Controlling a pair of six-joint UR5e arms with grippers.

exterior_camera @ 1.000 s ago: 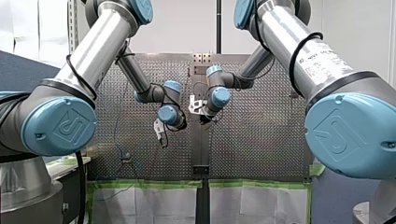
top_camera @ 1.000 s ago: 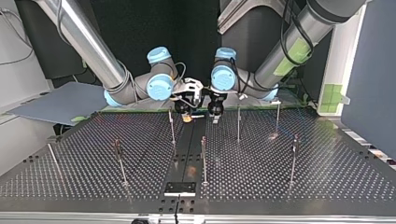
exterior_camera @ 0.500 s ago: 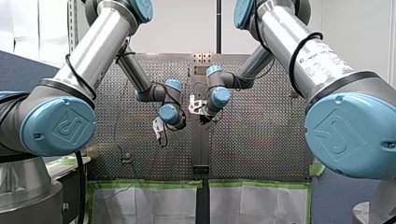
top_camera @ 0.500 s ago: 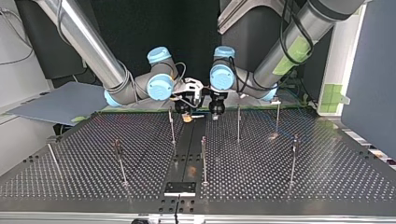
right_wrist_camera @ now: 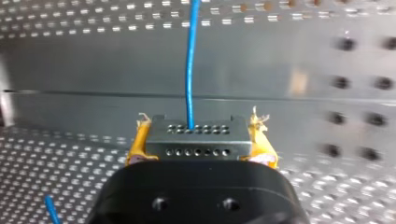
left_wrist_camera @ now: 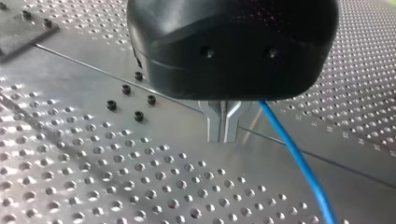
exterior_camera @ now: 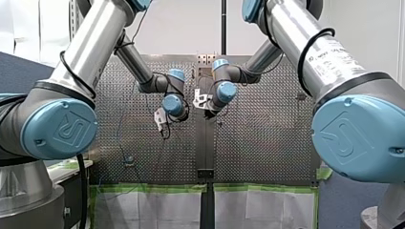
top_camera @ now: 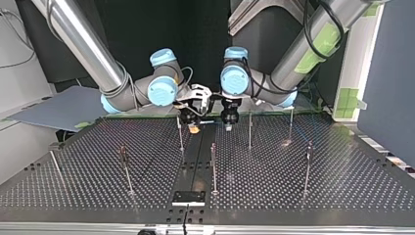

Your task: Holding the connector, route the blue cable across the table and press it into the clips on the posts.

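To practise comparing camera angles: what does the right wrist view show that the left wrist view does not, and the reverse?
Only the right wrist view: the grey connector, clamped between my right gripper's yellow pads. Only the left wrist view: my left gripper's metal fingers, close together, with the cable passing beside them. Both: the blue cable over the perforated table.

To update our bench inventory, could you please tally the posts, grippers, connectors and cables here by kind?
Posts: 7
Grippers, my left gripper and my right gripper: 2
Connector: 1
Blue cable: 1
Total: 11
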